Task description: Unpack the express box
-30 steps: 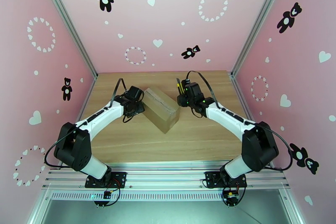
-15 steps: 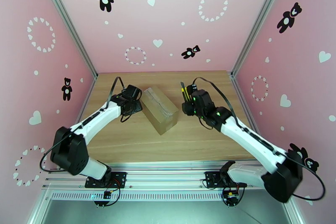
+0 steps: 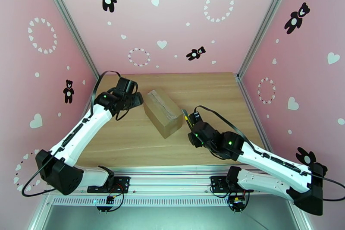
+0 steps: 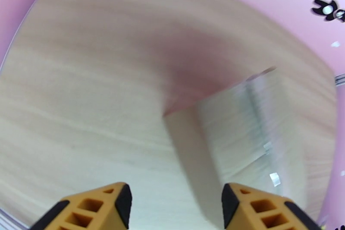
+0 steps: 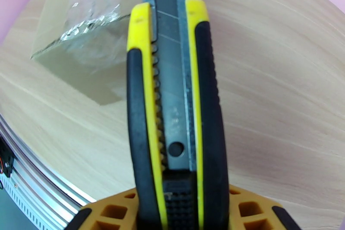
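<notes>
though tape-glossy along its seam, brown express box (image 3: 162,113); left tool (image 4: 174,203) agape, empty; right tool (image 3: 191,124) tight on knife (image 5: 172,97)

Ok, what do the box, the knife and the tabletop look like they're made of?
The express box looks like matte brown cardboard, with glossy clear tape glinting along its seam. The utility knife seems yellow and black plastic, ribbed, around a dull grey metal blade. The table shows pale wood grain, possibly laminate.
</notes>
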Available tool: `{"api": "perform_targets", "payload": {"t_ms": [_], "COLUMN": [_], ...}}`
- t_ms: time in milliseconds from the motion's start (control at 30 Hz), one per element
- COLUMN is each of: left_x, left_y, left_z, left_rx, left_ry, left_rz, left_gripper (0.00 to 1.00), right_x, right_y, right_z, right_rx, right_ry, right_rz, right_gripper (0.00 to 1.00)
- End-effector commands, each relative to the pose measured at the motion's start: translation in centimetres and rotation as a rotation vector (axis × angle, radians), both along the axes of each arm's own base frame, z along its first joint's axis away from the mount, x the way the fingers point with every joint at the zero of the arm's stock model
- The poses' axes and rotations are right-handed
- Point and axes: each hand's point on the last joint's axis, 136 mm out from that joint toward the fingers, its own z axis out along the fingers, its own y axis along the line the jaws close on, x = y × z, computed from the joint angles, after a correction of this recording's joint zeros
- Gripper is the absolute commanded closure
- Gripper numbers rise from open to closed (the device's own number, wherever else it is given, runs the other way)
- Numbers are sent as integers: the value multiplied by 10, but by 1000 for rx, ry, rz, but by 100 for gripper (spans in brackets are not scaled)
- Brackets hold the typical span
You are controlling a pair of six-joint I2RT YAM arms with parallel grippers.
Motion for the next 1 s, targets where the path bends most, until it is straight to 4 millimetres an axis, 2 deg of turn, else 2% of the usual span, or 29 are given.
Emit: {"api": "perform_targets", "payload": {"t_ms": [0,100,267,667,967], "left_x": [15,27,38,41,41], "left_y": [-12,-19,-27,-31,-31], "left_z": [0,4,2,-4,-6], "left_rx": [-5,-22,-37,-52,-54], "left_ry": [5,-14,-13,-7,-4], "left_rz": [-41,-46,-54,-52,-51], "left_gripper": [38,38,38,39,38], "right_x": [-3,-7,-12,-15,-13], "right_y": [-5,-2,-1,4,9], "right_z": [-14,-23,-31,-38,-34], "right_rx": [-50,-68,-77,-83,-80], "right_ry": [8,22,45,62,51], "right_rz": [-44,-42,-40,-30,-25], "right_gripper": [100,100,100,100,100]}}
